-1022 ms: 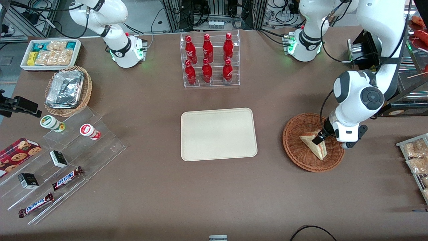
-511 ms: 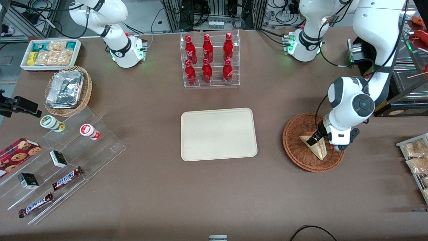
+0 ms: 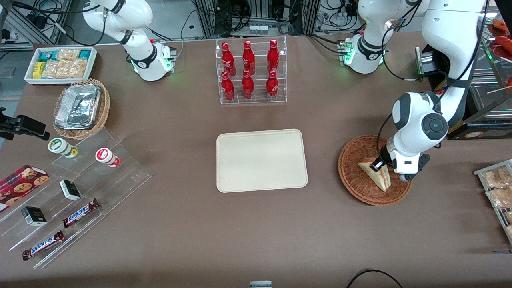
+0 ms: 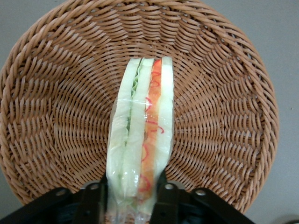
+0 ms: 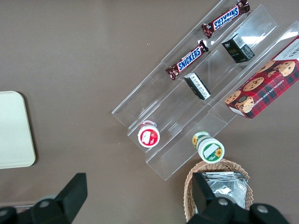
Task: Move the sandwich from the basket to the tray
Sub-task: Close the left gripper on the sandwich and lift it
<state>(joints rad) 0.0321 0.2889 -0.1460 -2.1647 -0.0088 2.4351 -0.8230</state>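
Observation:
The sandwich [image 3: 377,174] is a wrapped triangular wedge with red and green filling stripes. It lies in the round reddish-brown wicker basket [image 3: 354,176] toward the working arm's end of the table. My gripper [image 3: 378,165] is down in the basket, with a black finger on each side of the sandwich's wide end. In the left wrist view the fingers [image 4: 96,198] press against both sides of the sandwich [image 4: 140,140], which rests on the basket's weave [image 4: 224,107]. The cream tray [image 3: 262,160] lies bare at the table's middle; its corner shows in the right wrist view [image 5: 14,130].
A clear rack of red bottles [image 3: 250,72] stands farther from the camera than the tray. Snack packets [image 3: 498,186] lie at the table edge beside the basket. Toward the parked arm's end are a foil-container basket [image 3: 80,108], a white bin [image 3: 60,64] and acrylic steps with snacks [image 3: 76,200].
The gripper moved lower into the basket, then settled astride the sandwich's wide end. The sandwich stays in the basket.

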